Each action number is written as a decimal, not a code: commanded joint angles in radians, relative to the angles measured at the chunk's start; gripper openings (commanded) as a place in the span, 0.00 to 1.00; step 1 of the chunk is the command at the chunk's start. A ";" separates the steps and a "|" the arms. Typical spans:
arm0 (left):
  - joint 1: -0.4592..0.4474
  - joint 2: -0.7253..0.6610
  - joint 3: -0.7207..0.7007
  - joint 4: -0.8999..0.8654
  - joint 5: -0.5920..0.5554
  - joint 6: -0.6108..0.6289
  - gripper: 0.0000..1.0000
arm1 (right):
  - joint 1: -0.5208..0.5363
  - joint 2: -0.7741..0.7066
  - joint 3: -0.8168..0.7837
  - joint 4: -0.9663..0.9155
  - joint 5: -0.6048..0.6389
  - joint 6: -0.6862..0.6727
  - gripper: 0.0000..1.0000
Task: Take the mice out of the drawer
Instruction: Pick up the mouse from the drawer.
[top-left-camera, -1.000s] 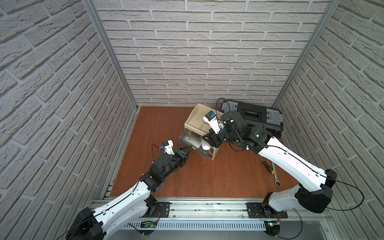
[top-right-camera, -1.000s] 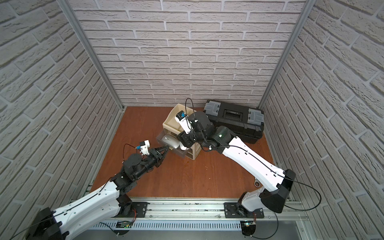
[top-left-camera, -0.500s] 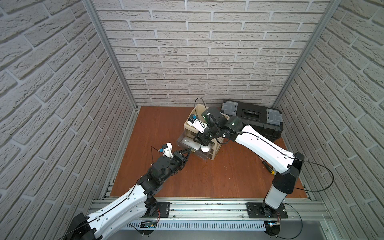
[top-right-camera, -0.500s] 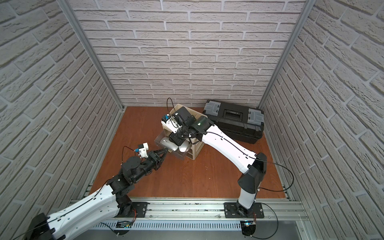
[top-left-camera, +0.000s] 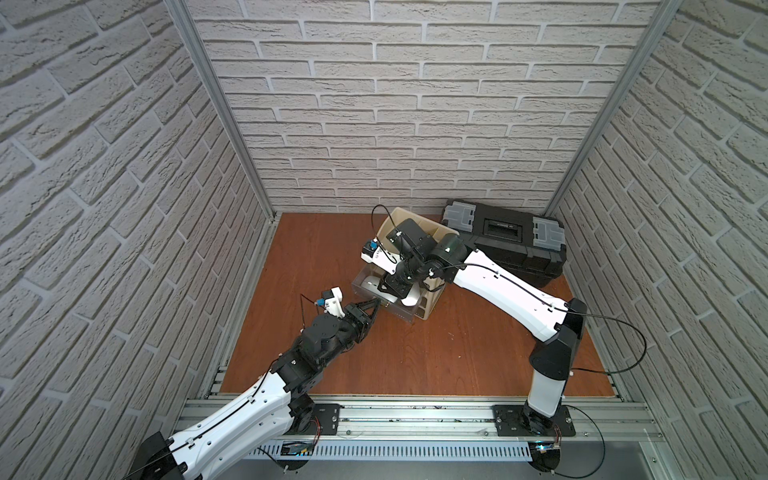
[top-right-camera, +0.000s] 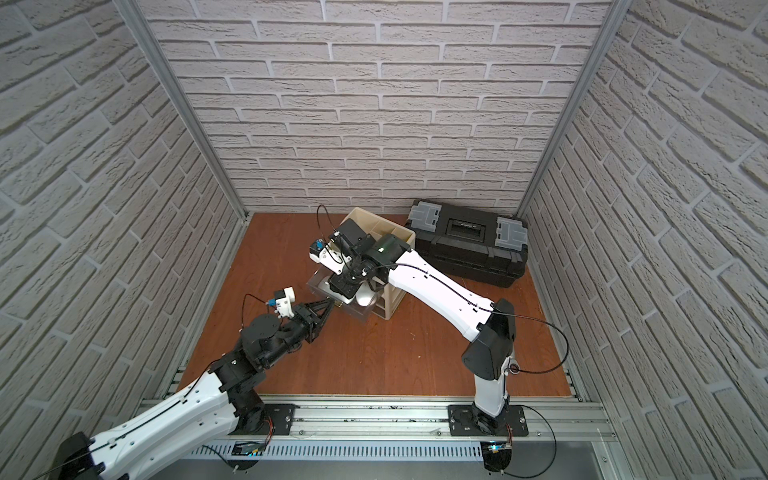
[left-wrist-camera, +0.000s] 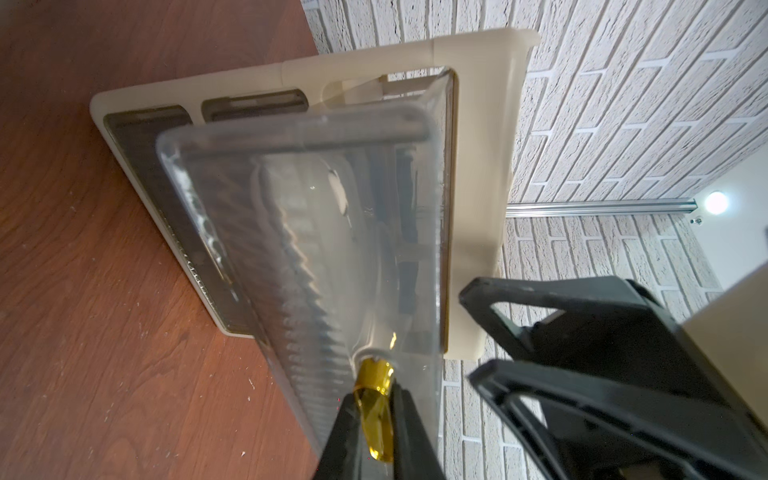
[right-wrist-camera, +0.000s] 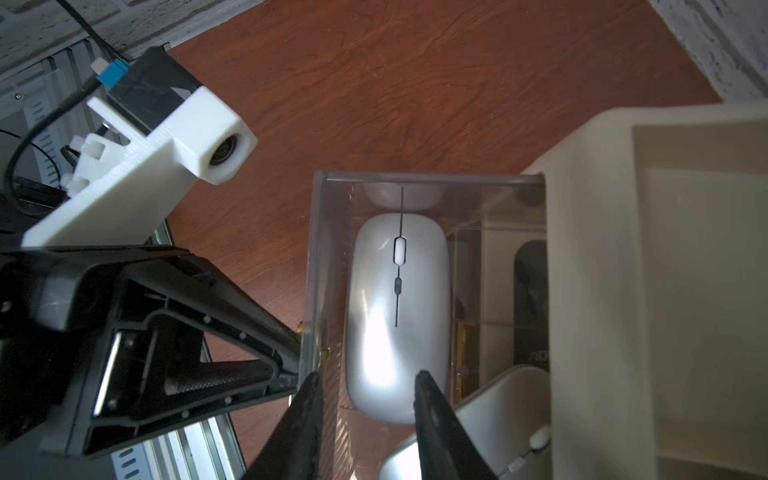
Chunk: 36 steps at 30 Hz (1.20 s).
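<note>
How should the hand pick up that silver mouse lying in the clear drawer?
I'd pinch the silver mouse across its narrow width, on its long sides. Come straight down: it lies flat, wheel up, and the clear drawer walls off every side.

toolbox (top-left-camera: 498, 249): black (grey latches) | tabletop (top-left-camera: 415, 353): reddish wood | walls (top-left-camera: 395, 104): brick

The mouse (right-wrist-camera: 397, 316) is silver, the drawer (right-wrist-camera: 457, 183) clear, the cabinet (right-wrist-camera: 590, 249) cream.
</note>
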 joint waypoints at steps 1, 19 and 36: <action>-0.004 0.036 -0.001 -0.086 -0.002 0.024 0.09 | 0.010 0.023 0.023 -0.006 0.001 -0.027 0.40; -0.012 0.067 0.009 -0.090 0.009 0.048 0.09 | 0.004 0.143 0.103 -0.128 -0.042 -0.086 0.60; -0.012 0.104 0.029 -0.083 0.017 0.060 0.09 | 0.002 0.236 0.182 -0.203 -0.054 -0.117 0.61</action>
